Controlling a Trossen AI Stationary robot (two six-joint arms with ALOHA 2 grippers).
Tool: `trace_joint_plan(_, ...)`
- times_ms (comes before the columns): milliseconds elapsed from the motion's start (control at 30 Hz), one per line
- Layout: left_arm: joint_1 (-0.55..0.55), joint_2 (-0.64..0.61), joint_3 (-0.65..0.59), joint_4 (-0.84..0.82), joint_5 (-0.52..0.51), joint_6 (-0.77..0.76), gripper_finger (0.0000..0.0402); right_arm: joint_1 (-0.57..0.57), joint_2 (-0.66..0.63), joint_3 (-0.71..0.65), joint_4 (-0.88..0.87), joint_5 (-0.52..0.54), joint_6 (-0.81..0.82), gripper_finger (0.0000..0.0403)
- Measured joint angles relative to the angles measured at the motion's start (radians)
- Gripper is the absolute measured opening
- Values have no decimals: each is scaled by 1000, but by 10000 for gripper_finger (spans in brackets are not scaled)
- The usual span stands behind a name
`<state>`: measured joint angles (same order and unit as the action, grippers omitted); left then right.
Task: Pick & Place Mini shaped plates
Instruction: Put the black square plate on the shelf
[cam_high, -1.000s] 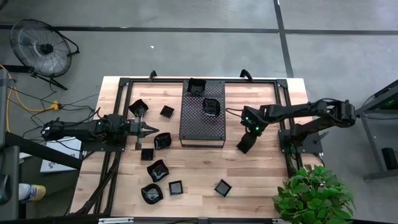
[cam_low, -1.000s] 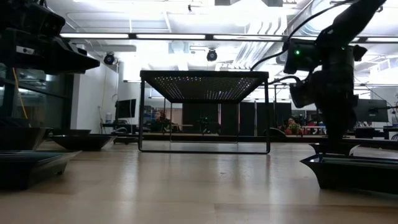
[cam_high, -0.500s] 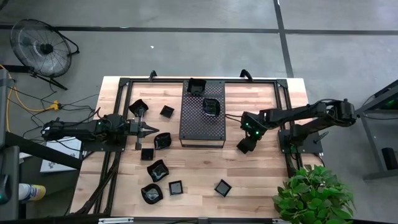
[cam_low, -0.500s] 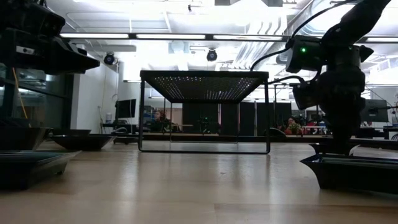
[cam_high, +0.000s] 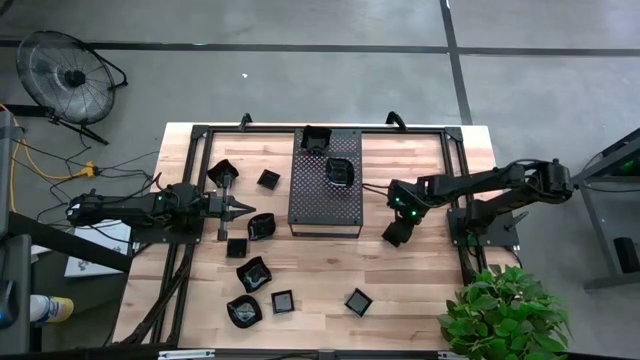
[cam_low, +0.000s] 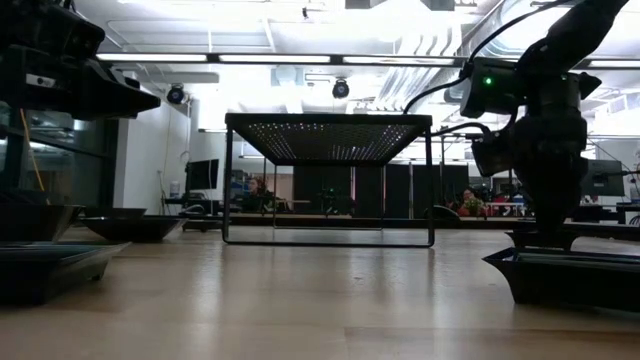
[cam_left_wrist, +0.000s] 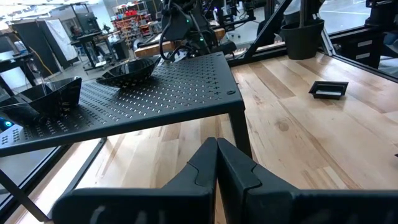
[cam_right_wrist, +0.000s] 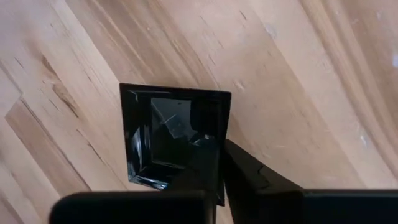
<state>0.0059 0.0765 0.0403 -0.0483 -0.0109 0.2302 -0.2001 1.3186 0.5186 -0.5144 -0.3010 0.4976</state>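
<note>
My right gripper (cam_high: 398, 226) points steeply down, right of the perforated tray (cam_high: 310, 215), and is shut on a square black mini plate (cam_right_wrist: 168, 137) that lies flat on the wood (cam_high: 393, 238). Two more mini plates (cam_high: 316, 140) (cam_high: 340, 172) sit on the tray. Several others lie on the table's left and near parts, among them one (cam_high: 262, 226) and another (cam_high: 358, 300). My left gripper (cam_high: 250, 208) hovers shut and level, left of the tray, touching nothing. My right gripper pinches one side wall (cam_right_wrist: 224, 127) of the square plate, with one finger (cam_right_wrist: 202, 165) over the plate's hollow and the other (cam_right_wrist: 245, 171) outside it. The fingers come from above, slanting down. The plate's base rests flat on the table.
The tray stands on thin legs (cam_low: 431, 185) in the table's far middle. A dark metal frame (cam_high: 462, 190) runs along the table's sides. A potted plant (cam_high: 505, 315) stands off the near right corner, and a fan (cam_high: 65, 75) sits on the floor at far left.
</note>
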Motion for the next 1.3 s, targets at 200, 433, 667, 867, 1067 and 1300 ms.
trace_joint_plan(200, 0, 0, 0, 0, 0, 0, 1, 0, 0, 0, -1, -6, 3, 12)
trace_joint_plan(433, 0, 0, 0, 0, 0, 0, 1, 0, -46, 29, -67, -6, 12, 4)
trace_joint_plan(667, 0, 0, 0, 0, 0, 0, 1, 0, -147, 110, -172, 2, 27, 3)
trace_joint_plan(867, 0, 0, 0, 0, 0, 0, 1, 0, -233, 208, -237, -4, 45, 6)
trace_joint_plan(1067, 0, 0, 0, 0, 0, 0, 1, 0, -276, 321, -242, -4, 45, 2)
trace_joint_plan(1300, 0, 0, 0, 0, 0, 0, 1, 0, -277, 401, -115, -1, 59, 8)
